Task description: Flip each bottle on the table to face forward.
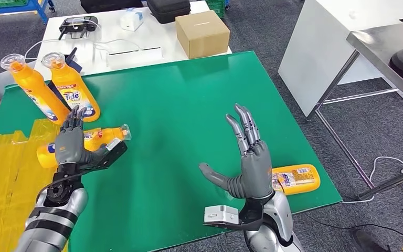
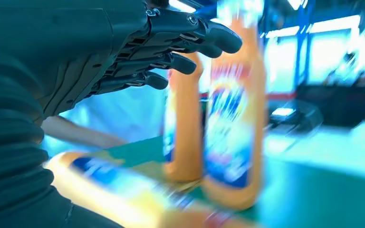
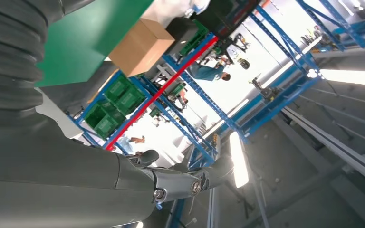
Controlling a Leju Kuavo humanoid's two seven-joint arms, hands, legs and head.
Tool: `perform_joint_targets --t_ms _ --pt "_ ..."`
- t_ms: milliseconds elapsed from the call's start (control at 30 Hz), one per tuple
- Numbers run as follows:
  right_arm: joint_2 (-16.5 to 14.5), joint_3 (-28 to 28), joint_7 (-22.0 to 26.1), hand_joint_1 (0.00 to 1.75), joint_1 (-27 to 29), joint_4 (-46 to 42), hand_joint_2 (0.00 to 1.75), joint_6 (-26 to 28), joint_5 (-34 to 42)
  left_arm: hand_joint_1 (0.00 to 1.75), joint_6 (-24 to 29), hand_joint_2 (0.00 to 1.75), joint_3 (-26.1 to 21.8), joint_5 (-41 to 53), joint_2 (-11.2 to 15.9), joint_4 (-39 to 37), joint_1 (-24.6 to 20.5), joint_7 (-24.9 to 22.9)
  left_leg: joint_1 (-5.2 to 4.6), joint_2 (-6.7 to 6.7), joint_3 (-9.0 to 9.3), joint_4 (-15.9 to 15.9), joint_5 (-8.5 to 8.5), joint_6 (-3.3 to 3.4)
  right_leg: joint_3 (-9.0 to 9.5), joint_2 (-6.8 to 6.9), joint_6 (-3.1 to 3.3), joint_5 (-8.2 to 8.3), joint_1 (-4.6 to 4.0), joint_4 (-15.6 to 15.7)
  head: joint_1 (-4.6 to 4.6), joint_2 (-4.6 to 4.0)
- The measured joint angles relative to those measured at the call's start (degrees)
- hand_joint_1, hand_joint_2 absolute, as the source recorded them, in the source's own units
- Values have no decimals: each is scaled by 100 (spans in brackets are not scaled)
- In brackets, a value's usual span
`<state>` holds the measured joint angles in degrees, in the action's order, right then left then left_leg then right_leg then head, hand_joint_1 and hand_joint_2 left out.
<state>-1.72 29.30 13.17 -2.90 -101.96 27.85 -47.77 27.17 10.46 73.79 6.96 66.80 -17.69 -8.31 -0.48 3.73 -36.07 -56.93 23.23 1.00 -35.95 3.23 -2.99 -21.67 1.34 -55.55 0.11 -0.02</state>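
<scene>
Green table mat carries four orange plastic detergent bottles. Two stand upright at about 10 o'clock on the mat, side by side and near touching: the far-left upright bottle and the upright bottle with blue "Tide" label; "Tide" reads clearly in the head view, the smaller print does not. A third orange bottle lying on its side sits at 9 o'clock, cap end toward the mat centre, partly over the yellow taped patch. A fourth orange bottle lying flat sits at 4 o'clock near the mat edge, showing a white back label with a barcode; that text is too small to read.

Left hand hovers over the lying bottle at 9 o'clock, fingers extended and apart, nothing grasped. Right hand is raised at 5 o'clock, released, fingers straight and spread, thumb out to the side, just beside the flat bottle.

Brown cardboard box sits on the white table at 12 o'clock.
</scene>
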Motion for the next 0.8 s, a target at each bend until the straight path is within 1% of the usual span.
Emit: perform_joint_targets --t_ms 67,133,233,333,467,600,700,800 --pt "20 -31 2 0 49 -1 175 6 -47 0 -22 175 -89 -422 -77 458 222 326 0 0 0 0 4 0 0 0 0 -1 0 1 -1 0" --pt "48 -63 -20 0 113 -8 175 2 -120 0 -222 175 -143 -1116 -136 898 430 744 1 0 0 1 6 -1 0 0 0 -2 -1 1 -2 0" --pt "146 -156 -153 0 259 -26 175 -148 -280 0 -820 175 -159 -2542 -196 1621 832 1483 1 -1 0 1 6 -1 0 0 0 -2 -1 1 -2 0" --pt "295 -275 -325 0 412 -29 175 -440 -453 0 -1308 175 -157 -3445 -240 2209 1202 1925 1 -3 0 1 7 -1 0 0 0 -3 0 2 -1 0" --pt "502 -399 -586 0 602 -14 175 -793 -818 0 -1671 175 -171 -4019 -294 2693 1542 2165 0 -4 -1 1 8 0 1 0 -1 -4 0 3 -3 0" --pt "771 -492 -894 0 758 66 175 -1106 -1340 0 -1973 175 -201 -4494 -362 2949 1757 2316 1 -6 -1 1 8 0 2 1 -3 -5 0 3 -3 0" --pt "960 -594 -948 0 859 148 175 -1201 -1493 0 -2064 175 -218 -4636 -396 3051 1845 2374 1 -8 -1 1 8 0 3 1 -6 -6 0 3 -3 0" --pt "1065 -661 -950 0 901 205 175 -1207 -1522 0 -2079 175 -236 -4655 -422 3098 1876 2393 1 -7 0 1 8 0 3 1 -7 -6 0 3 -3 0"
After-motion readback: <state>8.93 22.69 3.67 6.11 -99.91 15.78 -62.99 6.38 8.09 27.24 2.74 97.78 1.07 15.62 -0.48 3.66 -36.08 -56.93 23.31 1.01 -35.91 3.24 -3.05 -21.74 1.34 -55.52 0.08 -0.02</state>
